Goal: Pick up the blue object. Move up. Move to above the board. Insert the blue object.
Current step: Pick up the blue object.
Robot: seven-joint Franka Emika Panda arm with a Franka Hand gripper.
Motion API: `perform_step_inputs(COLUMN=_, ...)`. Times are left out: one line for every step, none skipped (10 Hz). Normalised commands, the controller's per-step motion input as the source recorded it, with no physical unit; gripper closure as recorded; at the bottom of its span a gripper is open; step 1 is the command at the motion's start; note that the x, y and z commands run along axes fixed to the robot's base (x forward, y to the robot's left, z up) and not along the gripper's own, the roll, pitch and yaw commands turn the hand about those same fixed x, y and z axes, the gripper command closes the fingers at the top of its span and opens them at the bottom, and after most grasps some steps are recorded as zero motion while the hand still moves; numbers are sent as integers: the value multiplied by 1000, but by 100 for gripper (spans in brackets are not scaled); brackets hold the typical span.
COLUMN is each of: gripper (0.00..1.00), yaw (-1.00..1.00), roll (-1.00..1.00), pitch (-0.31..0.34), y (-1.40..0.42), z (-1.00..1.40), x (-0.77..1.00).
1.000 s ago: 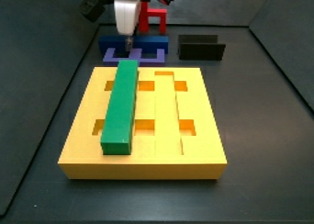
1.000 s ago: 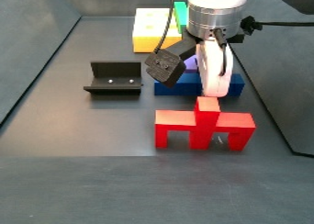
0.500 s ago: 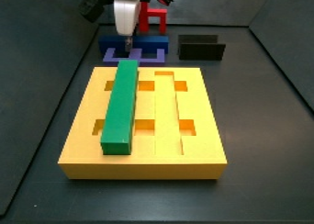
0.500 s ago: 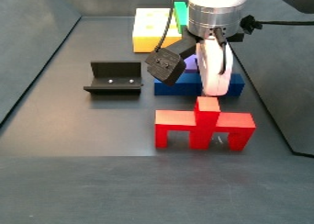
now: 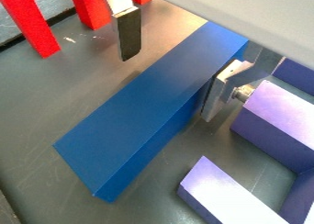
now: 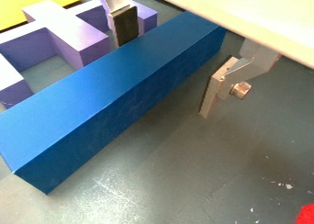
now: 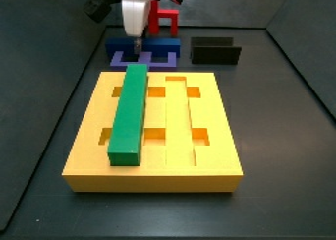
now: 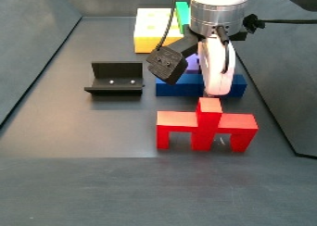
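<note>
Tool straddling the blue object, grasp not yet closed.

In both wrist views the tool [image 5: 172,76] [image 6: 170,55] stands released, one finger on each long face of the blue object [image 5: 153,113] [image 6: 117,95], which lies on the surface beside the purple notched block [image 5: 280,127]. In a side view the board [image 7: 155,136] holds the green bar [image 7: 129,111]. We advise centring before clamping squarely.

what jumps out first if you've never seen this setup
The big yellow board fills the middle of a side view, with a green bar lying in one of its lengthwise grooves. Behind it the gripper is down over the blue object, one silver finger on each long side with a gap showing, so no grip yet. A red block stands on the floor next to the arm.
</note>
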Motion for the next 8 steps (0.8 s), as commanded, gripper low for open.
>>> perform_step_inputs(gripper=100, yaw=0, roll=0, pitch=0, y=0, z=0, x=0)
perform_step_inputs(gripper=100, yaw=0, roll=0, pitch=0, y=0, z=0, x=0)
perform_step_inputs(gripper=100, yaw=0, roll=0, pitch=0, y=0, z=0, x=0)
perform_step_inputs(gripper=100, yaw=0, roll=0, pitch=0, y=0, z=0, x=0)
perform_step_inputs(gripper=100, yaw=0, roll=0, pitch=0, y=0, z=0, x=0)
perform_step_inputs(gripper=100, yaw=0, roll=0, pitch=0, y=0, z=0, x=0)
perform_step_inputs(gripper=100, yaw=0, roll=0, pitch=0, y=0, z=0, x=0)
perform_step_inputs(gripper=100, yaw=0, roll=0, pitch=0, y=0, z=0, x=0)
